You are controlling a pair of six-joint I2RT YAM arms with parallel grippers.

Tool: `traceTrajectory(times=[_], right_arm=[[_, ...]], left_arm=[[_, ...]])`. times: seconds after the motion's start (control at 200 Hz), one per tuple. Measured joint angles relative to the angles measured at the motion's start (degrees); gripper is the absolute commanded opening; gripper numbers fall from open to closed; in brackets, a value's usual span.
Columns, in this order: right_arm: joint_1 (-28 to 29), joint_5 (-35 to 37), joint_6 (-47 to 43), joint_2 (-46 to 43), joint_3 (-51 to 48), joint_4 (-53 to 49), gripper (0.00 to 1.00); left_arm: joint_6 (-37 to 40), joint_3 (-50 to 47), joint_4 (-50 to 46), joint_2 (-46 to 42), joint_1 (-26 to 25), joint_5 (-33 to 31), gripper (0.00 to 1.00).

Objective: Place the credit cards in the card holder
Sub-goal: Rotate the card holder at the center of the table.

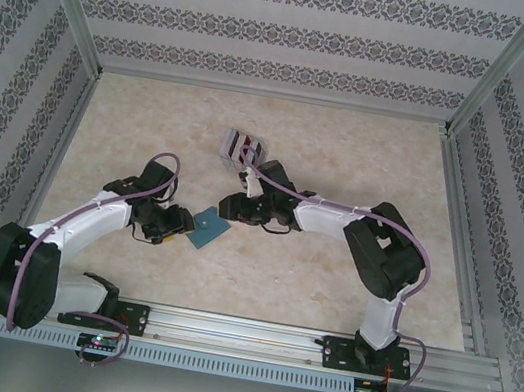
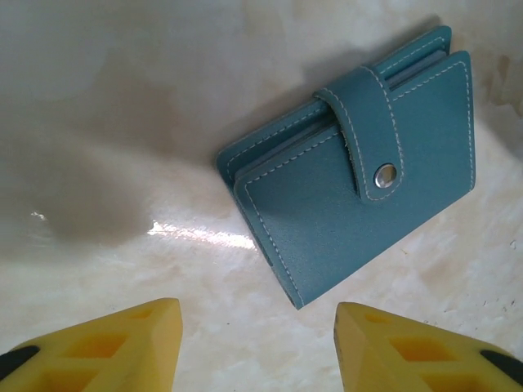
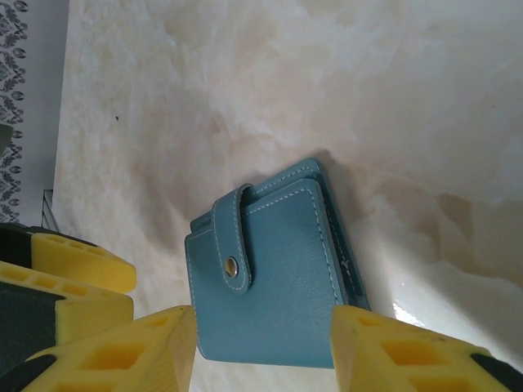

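Card holder point(image 2: 359, 196) is lying flat on the surface point(image 2: 122, 122), strap snapped shut. Your left gripper point(image 2: 257, 343) jaws are sitting apart over bare surface, gripping nothing. Right gripper point(image 3: 261, 347) jaws are straddling its near end; can't tell if they're pinching. Top view is showing the credit cards point(image 1: 248, 143) standing in a ridged rack point(image 1: 229, 151).

card holder point(image 3: 278, 269) corners behind jaws

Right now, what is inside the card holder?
The card holder lies folded shut on the table, its strap snapped over the front cover. Only stitched edges of inner layers show along its side. Whether any card lies inside cannot be seen; the covers hide it.
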Motion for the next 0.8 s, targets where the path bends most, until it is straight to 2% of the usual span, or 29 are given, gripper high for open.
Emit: traceTrajectory(times=[0.12, 0.23, 0.395, 0.51, 0.615, 0.739, 0.804], right_arm=[[0.0, -0.2, -0.3, 1.9, 1.8, -2.3, 0.52], [0.0, -0.2, -0.6, 2.7, 2.1, -3.8, 0.52], [0.8, -0.5, 0.0, 2.8, 1.5, -3.2, 0.36], [2.2, -1.0, 0.6, 1.7, -2.4, -1.2, 0.26], [4.1, -1.2, 1.7, -1.7, -7.2, -0.7, 0.27], [8.1, -1.4, 3.1, -8.2, -12.7, 0.5, 0.34], [10.6, -1.3, 3.3, -11.8, -14.4, 1.0, 0.36]], left_arm=[[-0.2, 0.0, 2.6, 1.7, 0.1, 0.2, 0.49], [-0.1, 0.0, 4.3, 4.9, 0.1, 0.2, 0.43], [0.1, 0.1, 6.7, 9.7, 0.1, 0.6, 0.31], [0.8, 1.1, 7.2, 11.6, 0.1, 1.1, 0.28], [3.0, 3.6, 7.2, 14.2, 0.4, 1.5, 0.28], [7.0, 10.0, 8.0, 21.0, -0.1, 4.0, 0.27], [8.6, 12.9, 9.4, 24.5, -1.6, 5.5, 0.33]])
